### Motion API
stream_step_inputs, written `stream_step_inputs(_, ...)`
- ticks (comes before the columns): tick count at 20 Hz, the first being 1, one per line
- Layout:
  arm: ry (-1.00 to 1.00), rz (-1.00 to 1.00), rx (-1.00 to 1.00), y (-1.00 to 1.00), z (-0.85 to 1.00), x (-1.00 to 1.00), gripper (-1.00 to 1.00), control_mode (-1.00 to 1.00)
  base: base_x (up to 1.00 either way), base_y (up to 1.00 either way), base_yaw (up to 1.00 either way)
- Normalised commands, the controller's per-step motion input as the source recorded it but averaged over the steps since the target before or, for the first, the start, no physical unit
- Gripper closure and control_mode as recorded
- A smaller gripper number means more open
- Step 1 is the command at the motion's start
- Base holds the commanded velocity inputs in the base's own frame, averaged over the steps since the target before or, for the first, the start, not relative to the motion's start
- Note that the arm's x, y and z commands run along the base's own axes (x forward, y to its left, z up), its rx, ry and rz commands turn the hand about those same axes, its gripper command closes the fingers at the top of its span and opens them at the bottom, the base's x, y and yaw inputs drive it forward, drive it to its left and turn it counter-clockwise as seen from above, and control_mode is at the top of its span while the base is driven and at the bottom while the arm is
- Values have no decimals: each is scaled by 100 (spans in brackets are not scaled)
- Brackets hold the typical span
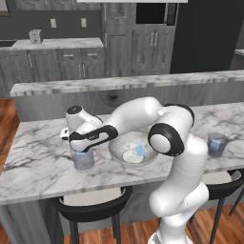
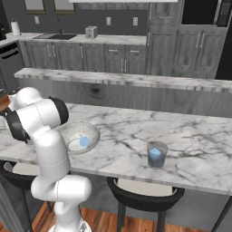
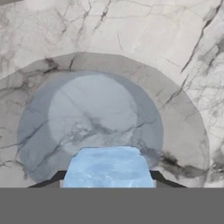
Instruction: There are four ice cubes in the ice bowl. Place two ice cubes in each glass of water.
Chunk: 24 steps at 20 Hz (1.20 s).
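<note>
We are looking at a home kitchen. A long marble table is running across the room as an island, with a raised ledge behind it and dark stools tucked under its near edge. Grey cabinets are lining the back wall under a pale worktop, where a sink, a toaster and a paper roll are sitting. Wall sockets are showing above it, a built-in oven is sitting in tall units, and wood flooring is showing at the sides.
</note>
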Motion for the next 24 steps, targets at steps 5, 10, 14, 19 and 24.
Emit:
stream_step_inputs(5,0,0,-1,0,-9,4,-100,-100,0,0,0)
stream_step_inputs(10,0,0,-1,0,-7,0,-100,-100,0,0,0)
stream_step_inputs(14,0,0,-1,0,-4,0,-100,-100,0,0,0)
stream_step_inputs(19,0,2,0,0,1,0,-100,-100,0,0,0)
stream_step_inputs(24,0,1,0,0,4,-11,-100,-100,0,0,0)
